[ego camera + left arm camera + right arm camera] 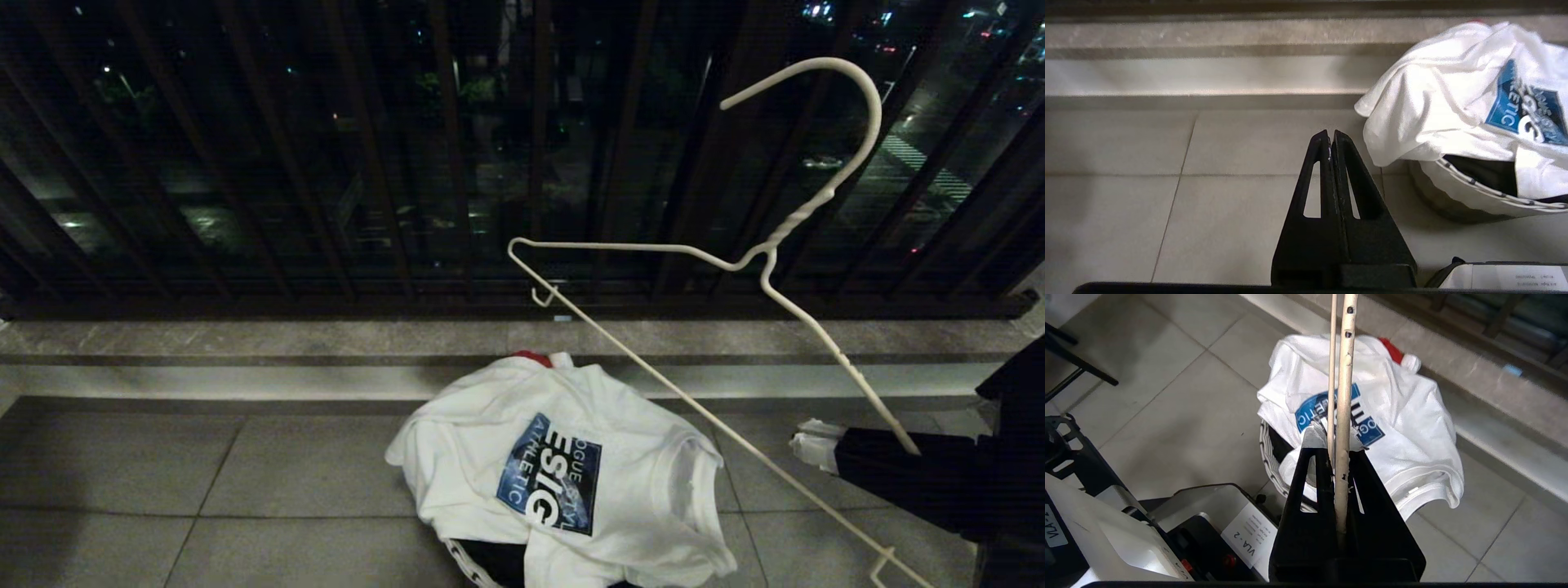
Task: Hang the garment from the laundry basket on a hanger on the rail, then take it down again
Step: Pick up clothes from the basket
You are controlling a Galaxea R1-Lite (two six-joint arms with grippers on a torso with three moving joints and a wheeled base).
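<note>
1. Clamping tight on one arm of the hanger (727,253), the right gripper (1336,435) is holding it tilted above the floor.
2. Lying heaped over the laundry basket (1474,192), the garment (563,474) is showing its blue print.
3. Resting fully closed and empty, the left gripper (1330,136) is hanging beside the basket.

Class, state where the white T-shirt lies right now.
In the head view the white T-shirt lies low and centre, draped over the laundry basket on the floor tiles, below the hanger.
</note>
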